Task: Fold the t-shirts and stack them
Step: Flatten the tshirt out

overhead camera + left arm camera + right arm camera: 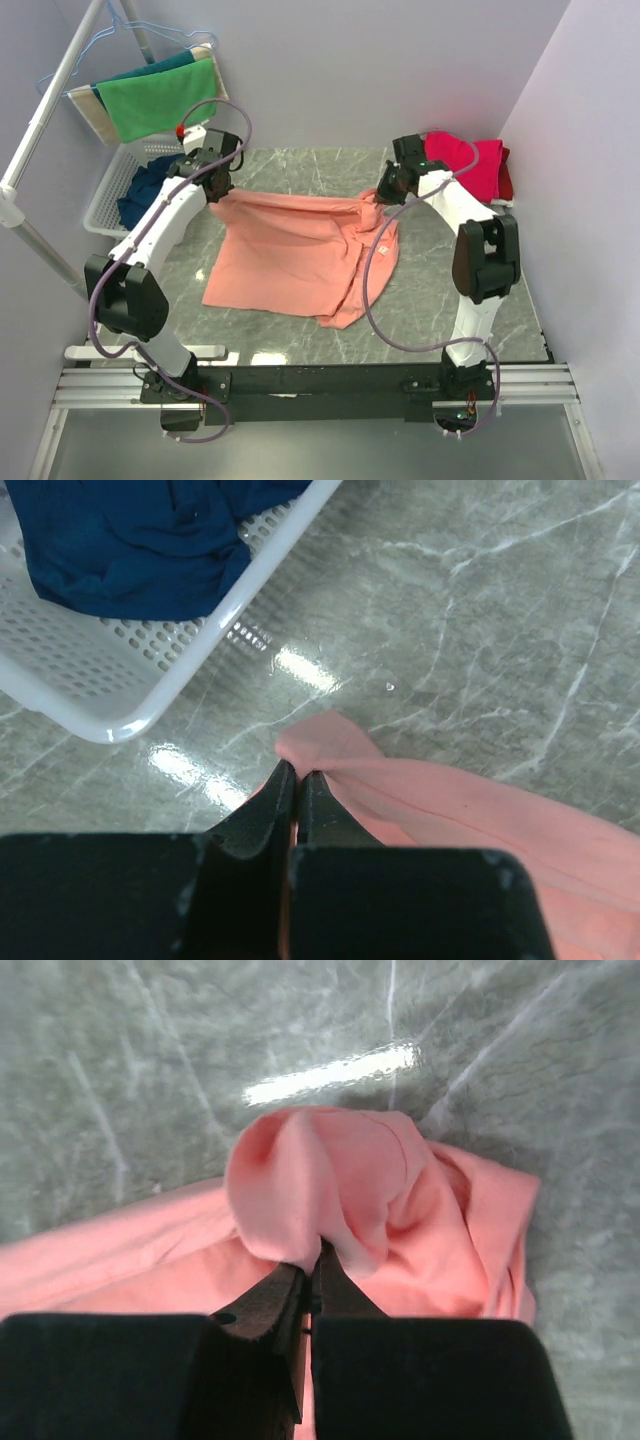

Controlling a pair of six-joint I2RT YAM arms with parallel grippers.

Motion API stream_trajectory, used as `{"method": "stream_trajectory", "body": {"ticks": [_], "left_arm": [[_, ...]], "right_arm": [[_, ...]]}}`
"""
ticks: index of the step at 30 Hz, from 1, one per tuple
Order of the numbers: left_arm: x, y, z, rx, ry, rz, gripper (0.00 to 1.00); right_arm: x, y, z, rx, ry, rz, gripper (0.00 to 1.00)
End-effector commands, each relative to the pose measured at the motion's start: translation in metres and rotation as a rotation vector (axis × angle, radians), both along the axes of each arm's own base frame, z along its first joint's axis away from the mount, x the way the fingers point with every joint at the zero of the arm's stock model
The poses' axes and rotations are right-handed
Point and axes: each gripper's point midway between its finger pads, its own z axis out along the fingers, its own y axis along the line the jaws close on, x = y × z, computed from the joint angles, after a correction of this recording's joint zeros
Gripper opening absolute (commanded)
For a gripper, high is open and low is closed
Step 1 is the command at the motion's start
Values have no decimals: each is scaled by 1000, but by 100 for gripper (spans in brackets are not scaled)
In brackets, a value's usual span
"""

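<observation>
Salmon-orange t-shirt (300, 255): on bench (300, 165), far edge raised.
Left tool (297, 772): reached far-left, clamped on its corner.
Right tool (312, 1256): reached far-right, clamped on its fold.

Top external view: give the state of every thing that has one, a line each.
salmon t-shirt: spread unfolded, far edge pinched at both ends
left tool: shut on salmon t-shirt
right tool: shut on salmon t-shirt
navy t-shirt: crumpled in white basket
crimson-pink t-shirt: folded, far right
green cloth: hanging on rack

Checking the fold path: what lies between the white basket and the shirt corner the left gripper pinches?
Bare tabletop only, between basket and salmon t-shirt; left wrist view.
</observation>
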Motion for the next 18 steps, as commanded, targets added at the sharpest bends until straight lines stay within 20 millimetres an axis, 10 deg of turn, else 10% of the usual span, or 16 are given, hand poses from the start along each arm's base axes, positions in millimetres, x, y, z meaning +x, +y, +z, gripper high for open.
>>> {"method": "stream_trajectory", "body": {"ticks": [1, 18], "left_arm": [[6, 7, 67, -19, -135, -27, 1], [-16, 73, 221, -22, -465, 93, 1]], "right_arm": [[9, -10, 119, 5, -259, -27, 0], [-88, -81, 339, 28, -795, -218, 0]]}}
